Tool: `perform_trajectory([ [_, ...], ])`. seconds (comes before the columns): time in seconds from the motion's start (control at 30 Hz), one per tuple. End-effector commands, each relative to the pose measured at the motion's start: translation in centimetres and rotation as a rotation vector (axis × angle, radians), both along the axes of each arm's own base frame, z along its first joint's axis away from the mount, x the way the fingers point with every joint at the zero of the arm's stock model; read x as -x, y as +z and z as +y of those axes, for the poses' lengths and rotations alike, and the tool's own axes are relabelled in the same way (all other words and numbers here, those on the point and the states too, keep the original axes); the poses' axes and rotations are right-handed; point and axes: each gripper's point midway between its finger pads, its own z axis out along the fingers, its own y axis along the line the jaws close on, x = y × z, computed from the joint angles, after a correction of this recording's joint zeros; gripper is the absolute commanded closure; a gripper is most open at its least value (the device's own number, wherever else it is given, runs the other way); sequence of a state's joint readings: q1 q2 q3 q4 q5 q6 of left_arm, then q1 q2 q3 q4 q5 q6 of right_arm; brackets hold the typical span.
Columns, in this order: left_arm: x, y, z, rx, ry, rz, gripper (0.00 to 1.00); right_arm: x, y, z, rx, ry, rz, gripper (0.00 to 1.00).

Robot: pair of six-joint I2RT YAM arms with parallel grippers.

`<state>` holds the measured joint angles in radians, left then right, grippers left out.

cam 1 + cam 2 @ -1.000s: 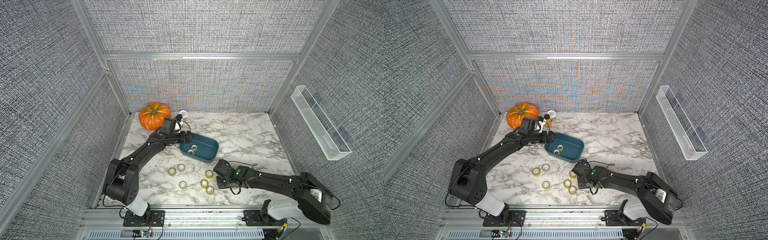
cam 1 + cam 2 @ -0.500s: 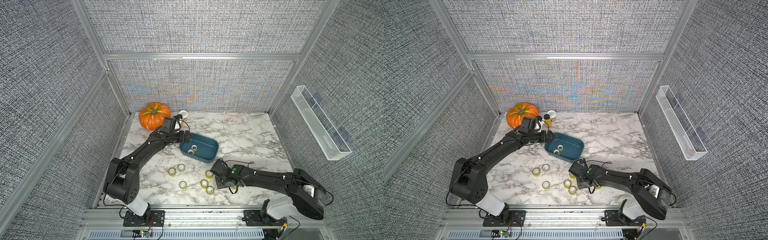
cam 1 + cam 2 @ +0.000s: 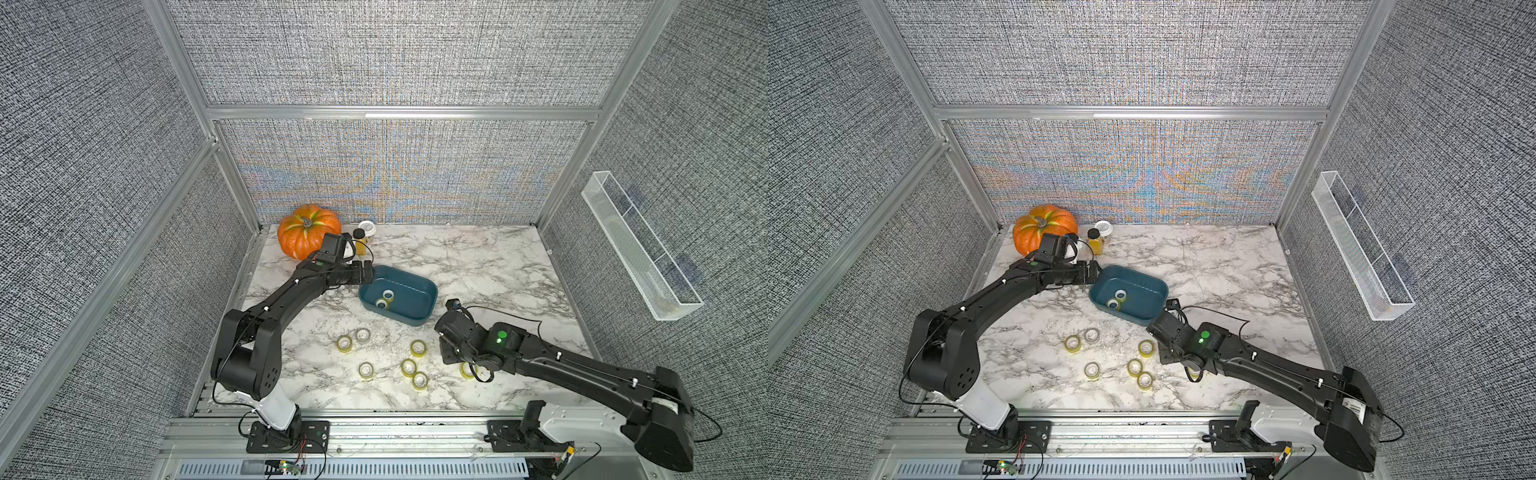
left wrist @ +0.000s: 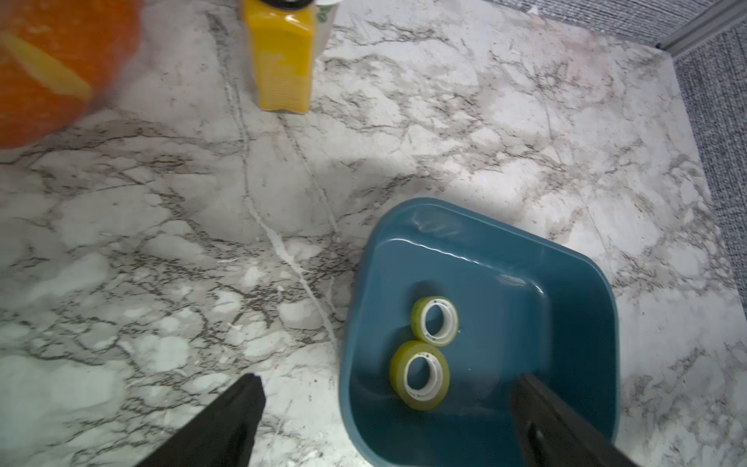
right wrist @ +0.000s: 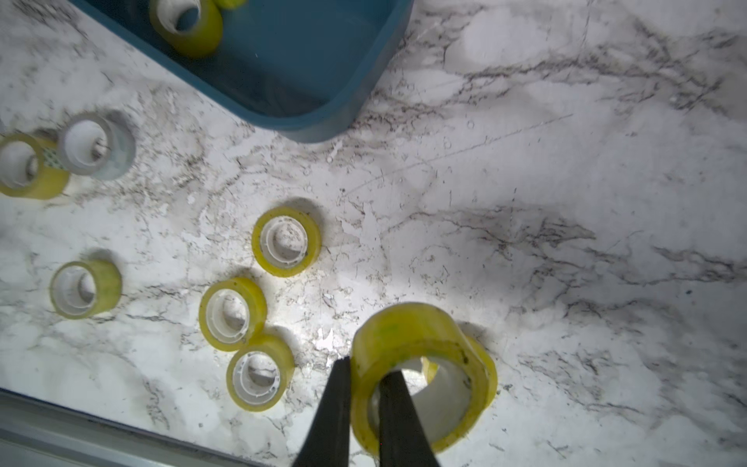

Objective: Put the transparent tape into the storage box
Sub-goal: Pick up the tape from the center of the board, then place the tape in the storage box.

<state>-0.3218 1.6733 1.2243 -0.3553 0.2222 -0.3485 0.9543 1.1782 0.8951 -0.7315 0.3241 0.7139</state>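
Note:
The storage box [image 3: 428, 286] [image 3: 1158, 286] is a shallow teal-blue tub mid-table, with two yellowish transparent tape rolls [image 3: 388, 296] [image 4: 420, 374] lying inside. My right gripper [image 5: 366, 376] is shut on the wall of another tape roll [image 5: 420, 331], one finger in the core and one outside. That roll is tilted near the table's front right and mostly hidden under the arm in both top views [image 3: 465, 370] [image 3: 1192, 371]. My left gripper [image 4: 387, 378] [image 3: 368, 272] stands open and empty over the box's left rim.
Several loose tape rolls [image 3: 418, 347] [image 5: 286, 241] lie on the marble between the box and the front rail, one of them greyish [image 3: 363, 335]. An orange pumpkin [image 3: 308, 230], a yellow bottle [image 3: 358, 242] and a white cup [image 3: 367, 227] stand at the back left. A clear tray [image 3: 640, 249] hangs on the right wall.
My right jaws have closed on the tape roll, and that wrist has shifted a little to the right. The left gripper has edged slightly away from the box.

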Motion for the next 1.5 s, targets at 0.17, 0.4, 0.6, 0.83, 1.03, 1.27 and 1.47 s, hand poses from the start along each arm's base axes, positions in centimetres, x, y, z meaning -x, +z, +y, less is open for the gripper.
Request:
perform_trajectory([
  [0.17, -0.3, 0.1, 0.7, 0.080, 0.011, 0.031, 0.05, -6.3, 5.5, 3.5, -0.156, 0.035, -0.162, 1.00],
  [0.4, 0.0, 1.2, -0.5, 0.129, -0.027, 0.017, 0.05, -11.5, 3.3, 8.0, -0.110, 0.075, -0.123, 1.00],
  [0.6, -0.5, 1.8, 1.2, 0.064, 0.026, -0.027, 0.03, -16.1, -1.5, 10.9, -0.055, 0.051, -0.060, 1.00],
  [0.83, -0.4, 2.5, 0.8, 0.089, 0.014, -0.041, 0.03, -17.9, -7.2, 12.0, 0.028, 0.047, 0.037, 1.00],
  [1.03, -0.4, 2.9, 0.9, 0.093, 0.014, -0.049, 0.03, -18.0, -6.8, 11.9, 0.021, 0.038, 0.027, 0.56],
  [1.27, -0.3, 3.2, 0.5, 0.112, -0.003, -0.053, 0.03, -16.8, -1.3, 10.7, -0.030, 0.029, -0.067, 0.51],
  [1.47, -0.1, 4.0, 0.6, 0.120, 0.001, -0.089, 0.03, -13.1, 3.2, 7.8, -0.071, 0.045, -0.174, 0.52],
])
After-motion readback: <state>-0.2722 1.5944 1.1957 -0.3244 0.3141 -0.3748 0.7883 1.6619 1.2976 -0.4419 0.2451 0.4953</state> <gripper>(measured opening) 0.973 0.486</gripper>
